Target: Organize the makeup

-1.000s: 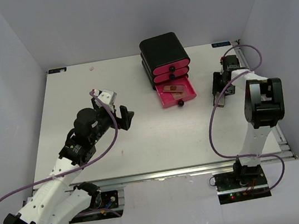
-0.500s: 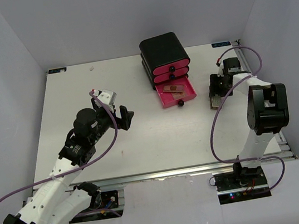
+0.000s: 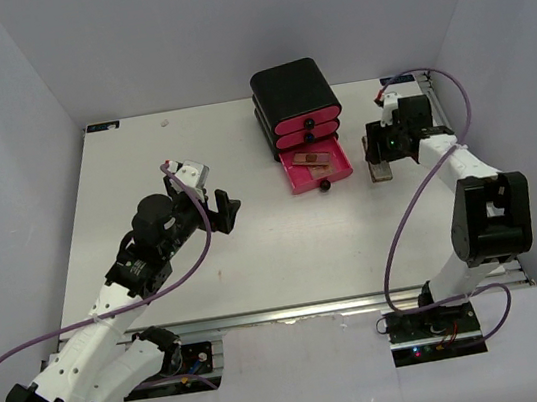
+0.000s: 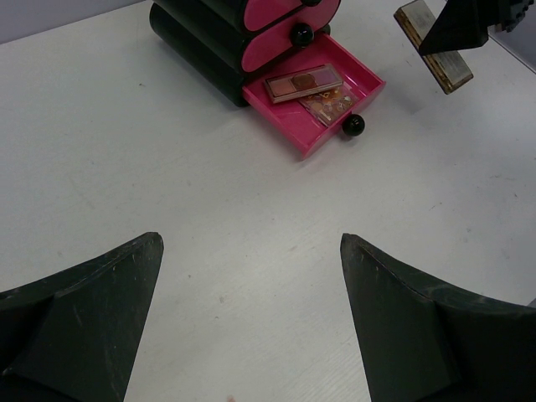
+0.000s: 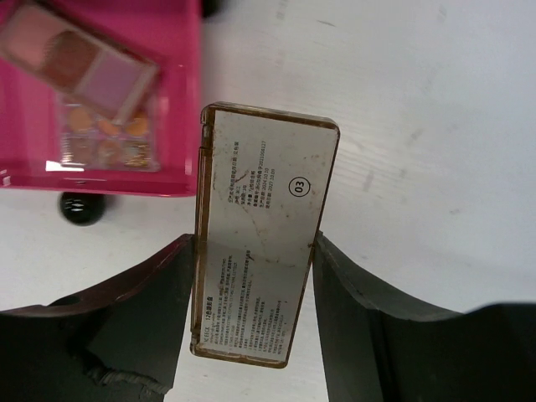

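My right gripper (image 3: 381, 157) is shut on a flat tan compact (image 5: 260, 234) with a white printed label, gripping its long edges. It hangs above the table just right of the open pink drawer (image 3: 343, 172). The left wrist view shows that compact (image 4: 431, 46) at the top right. In the drawer lie a pink three-pan compact (image 5: 79, 59) and a small orange-speckled piece (image 5: 105, 138); the compact (image 4: 301, 81) shows again in the left wrist view. My left gripper (image 3: 224, 208) stands open over bare table at the left, its fingers (image 4: 402, 318) wide apart and holding nothing.
The black box (image 3: 293, 91) with pink drawers stands at the back centre, its two upper drawers shut. The open drawer's black knob (image 3: 325, 185) sticks out toward me. White walls close in the table on the left, right and back.
My right gripper has carried the tan compact back and to the left, closer to the open drawer. The left arm has not moved.
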### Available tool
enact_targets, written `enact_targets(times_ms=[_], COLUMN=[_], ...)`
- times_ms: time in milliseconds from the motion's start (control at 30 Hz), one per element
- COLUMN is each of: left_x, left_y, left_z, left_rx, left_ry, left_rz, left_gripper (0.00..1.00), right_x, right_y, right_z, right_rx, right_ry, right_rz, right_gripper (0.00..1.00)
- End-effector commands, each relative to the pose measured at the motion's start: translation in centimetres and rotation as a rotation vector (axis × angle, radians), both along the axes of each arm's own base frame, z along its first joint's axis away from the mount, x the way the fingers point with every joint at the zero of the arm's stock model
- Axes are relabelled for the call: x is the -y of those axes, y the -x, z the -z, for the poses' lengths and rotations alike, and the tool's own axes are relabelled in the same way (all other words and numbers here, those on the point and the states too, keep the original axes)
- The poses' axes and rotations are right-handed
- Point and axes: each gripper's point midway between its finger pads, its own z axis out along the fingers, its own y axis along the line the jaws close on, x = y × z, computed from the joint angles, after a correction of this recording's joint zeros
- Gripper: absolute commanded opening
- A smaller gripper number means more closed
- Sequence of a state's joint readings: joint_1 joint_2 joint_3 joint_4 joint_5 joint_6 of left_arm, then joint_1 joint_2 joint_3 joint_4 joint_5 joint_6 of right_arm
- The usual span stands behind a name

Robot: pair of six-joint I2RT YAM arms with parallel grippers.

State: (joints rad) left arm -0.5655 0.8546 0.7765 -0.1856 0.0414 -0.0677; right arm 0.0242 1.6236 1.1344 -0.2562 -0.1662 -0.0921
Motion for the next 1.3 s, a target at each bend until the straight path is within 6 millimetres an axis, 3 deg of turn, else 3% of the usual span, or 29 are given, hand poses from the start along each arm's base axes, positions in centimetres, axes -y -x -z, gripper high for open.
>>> enact_targets(times_ms=[0,267,433,700,1267], left_x=[-0.2,-0.4,-0.5,-0.6,-0.6], left_y=[-0.3,-0.6,-0.8,-1.0,-1.0], left_z=[-0.1,0.3,0.5,0.9,0.5], left_rx=[0.013,0.005,0.000,-0.009,-0.002], left_ry=[0.002,-0.010,-0.014,-0.019,-0.012], left_rz=[-0.014,-0.030,-0.034,-0.039,-0.038], left_gripper=[0.98,0.98,0.98,0.98,0.98], right_x=[-6.2,-15.5,-18.0,-18.5,-18.1], right_y=[-1.4,-0.7,-1.2,-2.7,-2.6], right_z=[-5.9,-8.7,-9.8,-9.5,-3.6], right_rx=[0.222,0.410,0.535,0.619,0.541], right_ry=[0.088,0.312,0.509,0.711,0.840], right_rz=[-0.266,-0.575,-0.670,-0.766,-0.926], right_gripper=[0.21,0.21,0.21,0.22,0.25])
